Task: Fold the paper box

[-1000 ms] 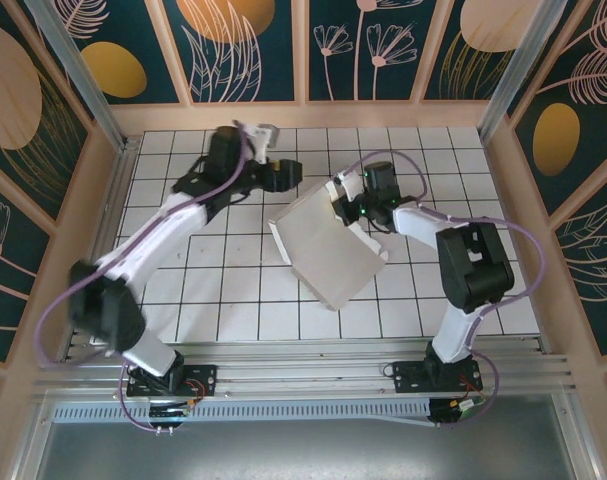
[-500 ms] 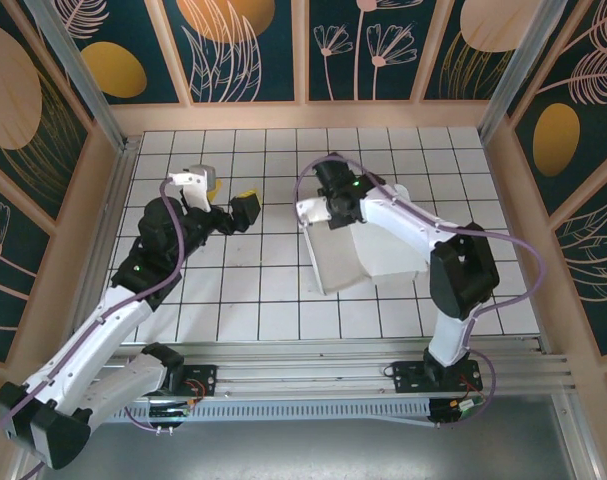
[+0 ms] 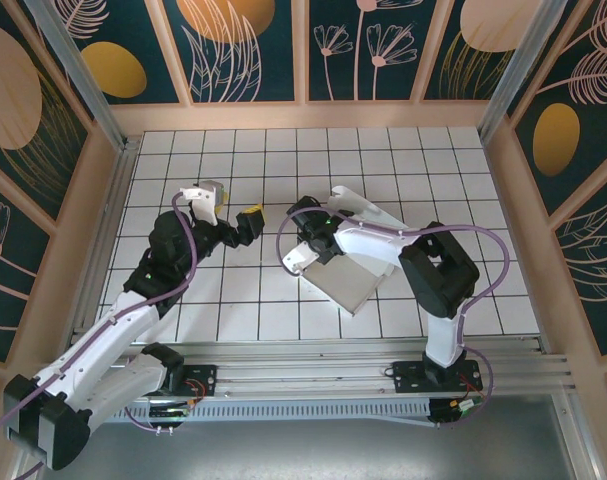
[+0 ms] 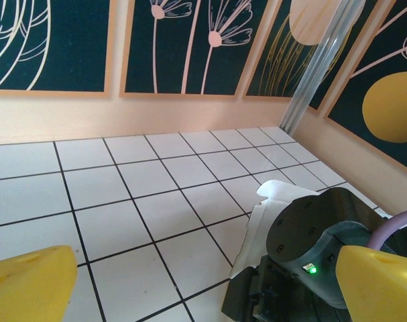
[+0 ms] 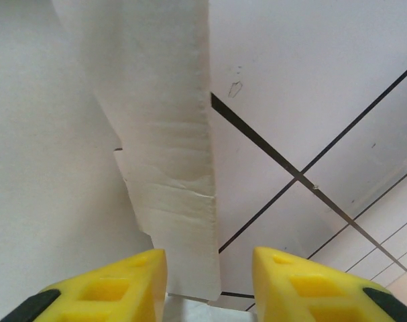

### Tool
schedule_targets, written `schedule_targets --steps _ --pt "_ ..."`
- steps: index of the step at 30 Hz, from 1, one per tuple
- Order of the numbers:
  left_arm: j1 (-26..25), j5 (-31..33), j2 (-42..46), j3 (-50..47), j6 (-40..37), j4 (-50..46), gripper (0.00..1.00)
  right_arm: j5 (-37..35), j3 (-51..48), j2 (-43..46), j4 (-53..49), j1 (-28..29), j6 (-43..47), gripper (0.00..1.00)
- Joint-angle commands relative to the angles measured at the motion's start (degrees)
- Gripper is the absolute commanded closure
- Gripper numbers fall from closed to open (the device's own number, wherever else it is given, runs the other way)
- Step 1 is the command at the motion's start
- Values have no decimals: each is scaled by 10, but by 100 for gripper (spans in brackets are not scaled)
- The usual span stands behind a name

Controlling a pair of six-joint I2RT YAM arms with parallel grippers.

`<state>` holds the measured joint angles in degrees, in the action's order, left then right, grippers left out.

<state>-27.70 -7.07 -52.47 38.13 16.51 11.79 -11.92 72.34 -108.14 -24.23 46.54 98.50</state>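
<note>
Right wrist shows one white paper box [image 5: 89, 134], plain and creased, its wrinkled flap edge running into the gap between the right gripper's [image 5: 210, 268] parted fingers, unpinched. From above, the box spreads just right of that gripper. The left gripper [image 3: 249, 222], second of two, gapes wide, well left of it.

Hides part of the paper box [image 3: 355, 282] under the right arm [image 3: 375, 240] from above. Crops the right end effector [image 5: 210, 285] fingers at the bottom edge, the box at top and left. Cuts the left end effector [image 4: 203, 275] fingers at both lower corners.
</note>
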Motion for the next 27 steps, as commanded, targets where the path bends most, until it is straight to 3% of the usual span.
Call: schedule_targets --steps 1,6,10,12,13,15,16,19,23,27 --pt "1 -13 -15 1 -8 43 1 11 -10 31 -7 -1 -20 60" --pt "1 -18 -54 19 20 25 2 45 -9 73 -15 13 -66 59" --pt "1 -27 -103 53 31 -54 10 104 18 122 -15 30 -232 59" --pt "1 -39 -130 69 21 -97 14 104 28 158 15 37 -421 58" --pt "1 -59 -150 79 15 -120 15 71 23 183 44 38 -560 56" --pt "-3 -101 -195 100 8 -156 19 -42 3 238 58 34 -866 53" --pt "-9 -120 -222 108 11 -163 22 -96 -7 268 13 25 -1038 54" --pt "-57 -113 -308 152 6 -190 30 -33 -103 378 -74 1 -1376 64" --pt "-100 -82 -410 223 -10 -213 35 -15 -260 543 -132 2 -1664 60" --pt "-102 -54 -474 251 -27 -223 38 52 -394 638 -113 -36 -1740 56"
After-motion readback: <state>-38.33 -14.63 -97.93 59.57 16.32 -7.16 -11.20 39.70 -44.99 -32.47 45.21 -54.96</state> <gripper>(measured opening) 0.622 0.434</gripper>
